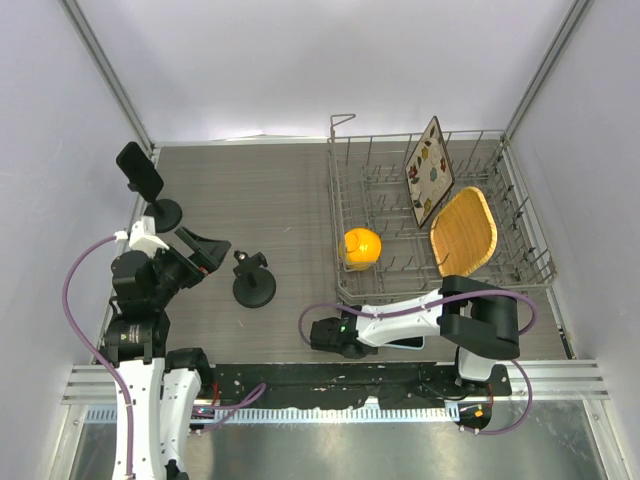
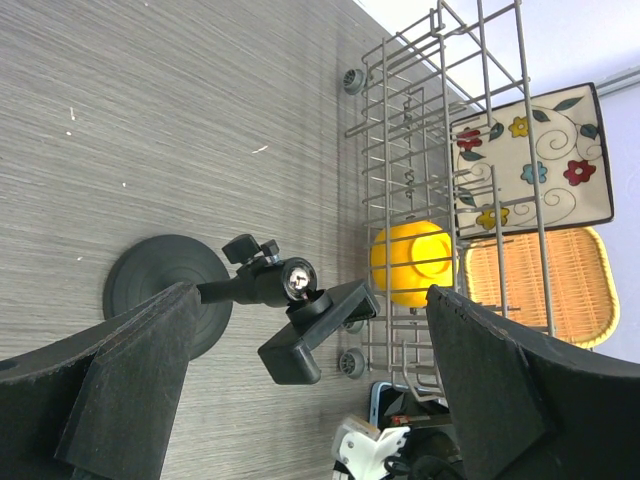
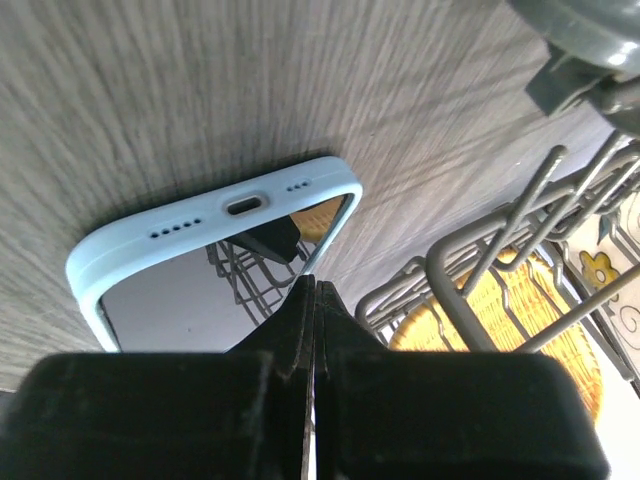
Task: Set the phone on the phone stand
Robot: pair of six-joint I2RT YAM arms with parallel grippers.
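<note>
Black fingers of the right gripper fill the bottom of the right wrist view, pressed together with only a thin seam between them and nothing held. Just beyond and under their tips lies the phone, flat on the wood-grain table in a pale blue case, screen up, its charging port facing the camera. Whether the tips touch the glass I cannot tell. Seen from above, the right gripper sits low at the near edge of the table, beside the near left corner of the dish rack, and hides most of the phone.

The phone stand is upright on its round base a little to the left, apart from the phone, and is not yet carrying it. The left gripper hangs beside it with its fingers spread wide and empty (its wrist camera frames the stand between them).

A second black stand is at the back left. The rack holds a yellow cup, a flowered plate on edge and a wicker plate.
</note>
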